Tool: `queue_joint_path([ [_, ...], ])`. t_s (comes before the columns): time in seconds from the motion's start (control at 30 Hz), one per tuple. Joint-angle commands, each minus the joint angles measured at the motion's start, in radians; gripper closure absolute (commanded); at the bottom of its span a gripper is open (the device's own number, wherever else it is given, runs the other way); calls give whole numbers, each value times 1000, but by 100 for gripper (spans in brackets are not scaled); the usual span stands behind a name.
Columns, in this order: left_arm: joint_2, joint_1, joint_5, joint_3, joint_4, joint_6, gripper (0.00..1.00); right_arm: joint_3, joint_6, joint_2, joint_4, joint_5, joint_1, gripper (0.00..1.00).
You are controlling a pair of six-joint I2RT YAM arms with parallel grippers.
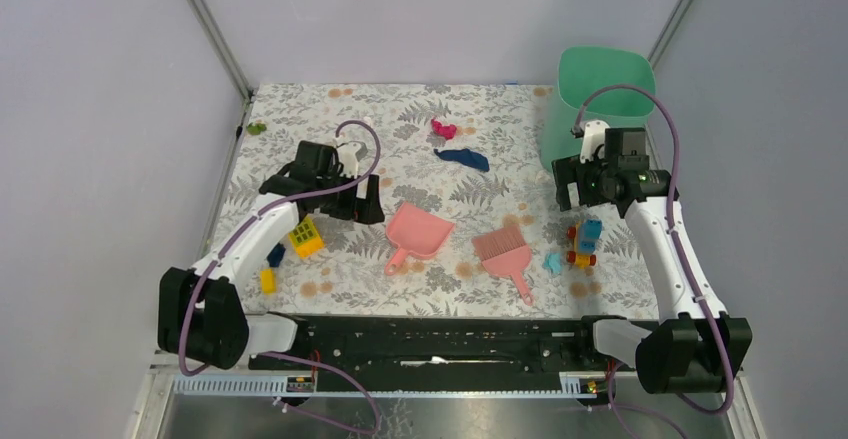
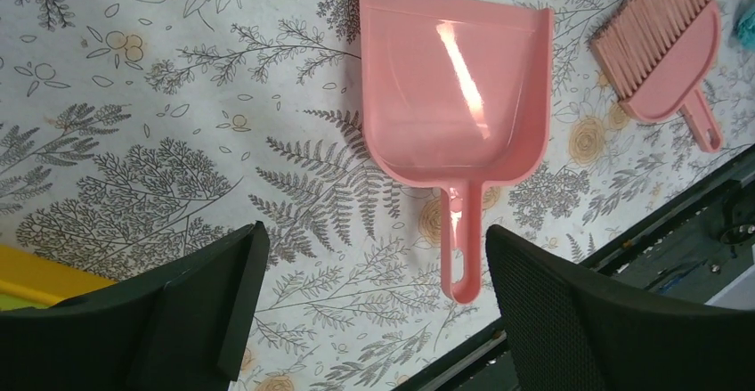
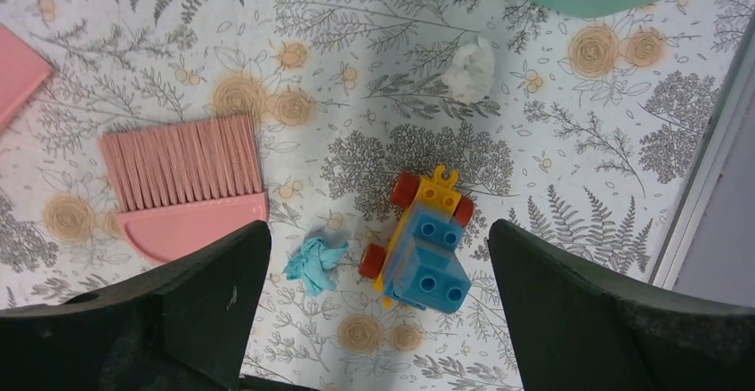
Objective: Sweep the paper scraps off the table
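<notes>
Paper scraps lie on the leaf-patterned table (image 1: pixel 330 109): a magenta wad (image 1: pixel 443 129) and a dark blue scrap (image 1: pixel 463 158) at the back middle, a cyan wad (image 1: pixel 552 262) at the front right, and a dark blue wad (image 1: pixel 276 255) at the front left. My left gripper (image 1: pixel 368 204) is open and empty, just left of the pink dustpan (image 1: pixel 418 232). In the left wrist view the dustpan's handle (image 2: pixel 463 248) lies between the fingers, untouched. My right gripper (image 1: pixel 568 194) is open and empty, in front of the green bin.
A pink brush (image 1: pixel 505 252) lies right of the dustpan. A toy-brick vehicle (image 3: pixel 423 244) sits by the cyan wad. A green bin (image 1: pixel 600 99) stands at the back right. Yellow bricks (image 1: pixel 306 237) lie at the front left. A white wad (image 3: pixel 469 69) lies near the bin.
</notes>
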Motion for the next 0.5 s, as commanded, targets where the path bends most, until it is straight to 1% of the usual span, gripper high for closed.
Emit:
queue_joint_path([
  [0.0, 21, -1, 22, 44, 43, 79, 3, -29, -55, -48, 35, -24, 8, 0],
  [0.07, 49, -1, 7, 92, 42, 132, 6, -33, -119, -64, 1, -131, 7, 0],
  [0.1, 75, -1, 1, 146, 27, 183, 9, -36, -154, -68, -14, -192, 7, 0],
  [0.2, 134, -20, -11, 261, -23, 299, 15, -28, -194, -67, -52, -337, 7, 0],
  [0.27, 167, -48, -7, 306, -44, 330, 18, -6, -226, -50, -103, -403, 11, 0],
  [0.37, 185, -116, 23, 337, -49, 351, 23, 27, -253, -42, -170, -418, 14, 2],
  [0.47, 196, -240, 8, 334, -72, 419, 29, 59, -300, -64, -234, -395, 14, 2],
])
